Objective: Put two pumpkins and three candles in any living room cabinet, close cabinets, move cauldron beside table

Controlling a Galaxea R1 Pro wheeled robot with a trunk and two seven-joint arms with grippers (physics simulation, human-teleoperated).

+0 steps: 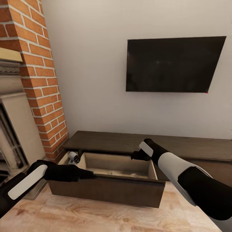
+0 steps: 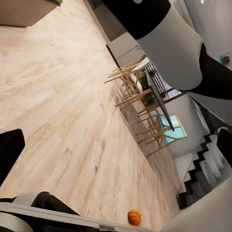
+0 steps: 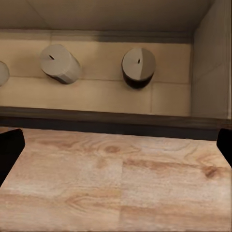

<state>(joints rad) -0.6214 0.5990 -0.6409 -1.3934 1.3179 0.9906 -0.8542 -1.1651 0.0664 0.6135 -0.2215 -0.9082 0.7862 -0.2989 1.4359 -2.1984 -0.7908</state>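
With candles (image 3: 60, 64) already lying in the cabinet's open drawer (image 1: 106, 188) and one pumpkin (image 2: 134, 217) left on the floor (image 2: 63, 111), both empty grippers look spread.

Candles (image 3: 60, 64) in open cabinet (image 1: 106, 190) drawer, seemingly three, below TV (image 1: 174, 64)

Cabinet (image 1: 109, 190) drawer open; pale candles (image 3: 60, 64) upright inside; orange pumpkin (image 2: 134, 217) on floor.

Open cabinet (image 1: 106, 190) drawer below wall television (image 1: 174, 64), beside brick fireplace (image 1: 38, 80).
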